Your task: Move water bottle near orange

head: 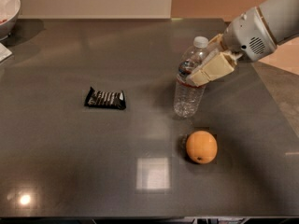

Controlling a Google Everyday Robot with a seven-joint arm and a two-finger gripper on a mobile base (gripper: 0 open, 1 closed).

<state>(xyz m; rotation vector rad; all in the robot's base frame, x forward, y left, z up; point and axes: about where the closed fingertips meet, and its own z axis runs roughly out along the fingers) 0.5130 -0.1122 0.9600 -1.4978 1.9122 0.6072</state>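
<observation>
The water bottle (190, 80) is clear plastic with a white cap and a dark label band. It stands slightly tilted on the dark table (70, 148), right of centre. My gripper (202, 70) reaches in from the upper right and is shut on the bottle at its label band. The orange (201, 147) lies on the table just below and a little right of the bottle's base, a short gap apart from it.
A black snack wrapper (105, 98) lies left of centre. A white bowl (7, 8) sits at the far left corner, with a white item's edge (3, 52) below it. The table's right edge runs down past the arm.
</observation>
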